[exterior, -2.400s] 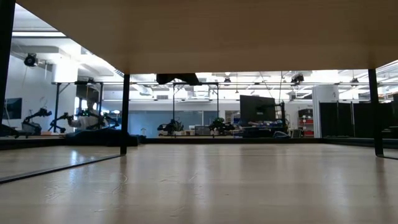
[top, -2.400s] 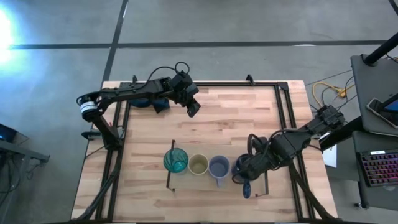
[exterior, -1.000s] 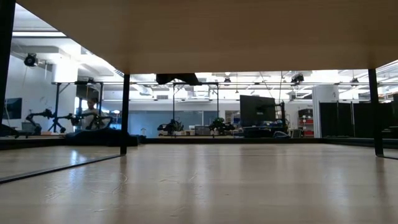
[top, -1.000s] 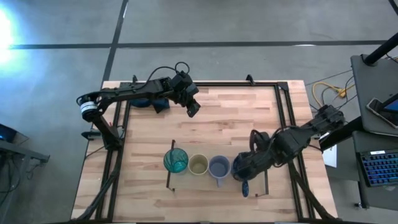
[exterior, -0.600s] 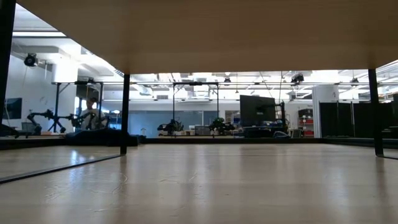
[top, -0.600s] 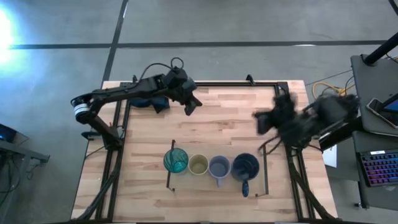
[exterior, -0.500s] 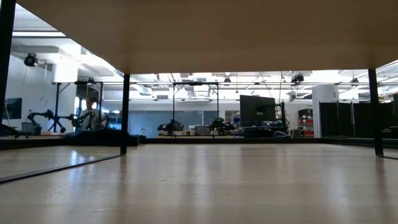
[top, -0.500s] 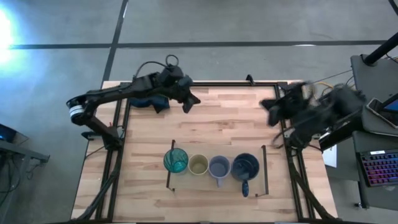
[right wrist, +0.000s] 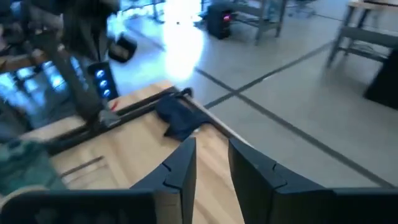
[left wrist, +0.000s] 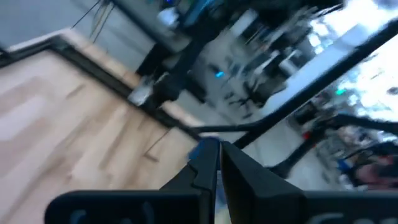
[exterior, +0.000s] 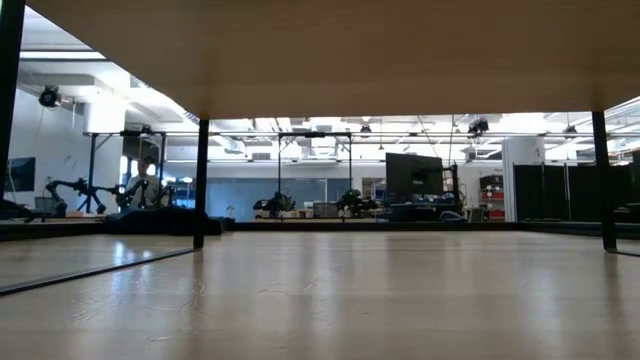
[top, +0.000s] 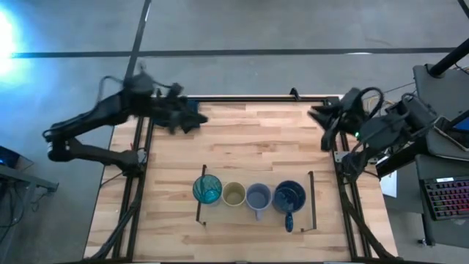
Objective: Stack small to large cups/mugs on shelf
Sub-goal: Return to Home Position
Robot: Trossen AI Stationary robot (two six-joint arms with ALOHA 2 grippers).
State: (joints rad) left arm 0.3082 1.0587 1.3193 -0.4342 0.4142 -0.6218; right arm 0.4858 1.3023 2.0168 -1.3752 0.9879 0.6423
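Four vessels stand in a row on the light-wood shelf [top: 220, 213], between its black end rails. From left to right they are the teal tumbler [top: 207, 190], the olive-tan cup [top: 234, 194], the lavender-grey mug [top: 258, 196] and the dark blue mug [top: 289, 196], whose handle points to the near edge. My left gripper [top: 189, 116] is shut and empty over the table's far left corner; it also shows in the left wrist view [left wrist: 219, 168]. My right gripper [top: 319, 114] is open and empty at the far right edge; it also shows in the right wrist view [right wrist: 212, 168].
A dark blue cloth [right wrist: 180, 118] lies at the table's far left corner, by my left gripper. The black table frame [top: 333, 139] runs along the edges. The low view looks under the shelf's board [exterior: 320, 60]. A person [exterior: 145, 187] shows far off in the room.
My right gripper has left the dark blue mug and swung up and back fast toward the table's far right edge. The mug stays on the shelf at the row's right end. My left arm has drawn back toward the far left corner.
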